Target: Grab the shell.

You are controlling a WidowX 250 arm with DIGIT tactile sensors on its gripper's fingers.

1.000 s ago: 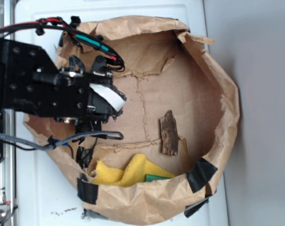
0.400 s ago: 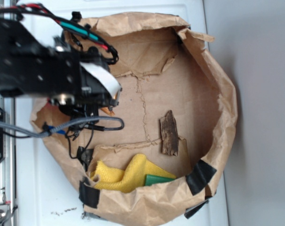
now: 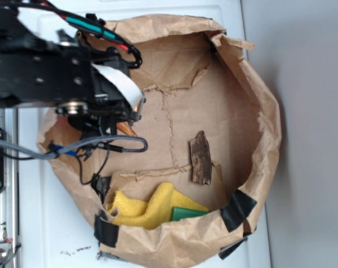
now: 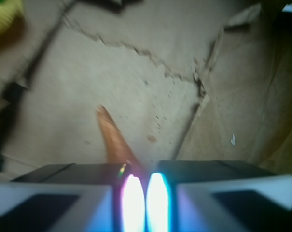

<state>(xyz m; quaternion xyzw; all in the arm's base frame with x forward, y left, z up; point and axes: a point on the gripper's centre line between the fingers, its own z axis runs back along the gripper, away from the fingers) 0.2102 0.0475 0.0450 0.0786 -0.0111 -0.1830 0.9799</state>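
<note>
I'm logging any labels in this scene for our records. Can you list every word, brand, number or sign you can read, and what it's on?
None can be read in either view.
The paper bag, the bark, the yellow cloth and the green item show no print.
The gripper, with the shell showing in front of it, shows only glare in the blurred wrist view.

The torn brown paper bag's crumpled wall (image 3: 269,123) rings the floor. Centre floor lies bare; a flat dark-brown bark piece (image 3: 200,158) sits toward 4 o'clock, a yellow folded cloth (image 3: 146,205) at 6 o'clock.
</note>
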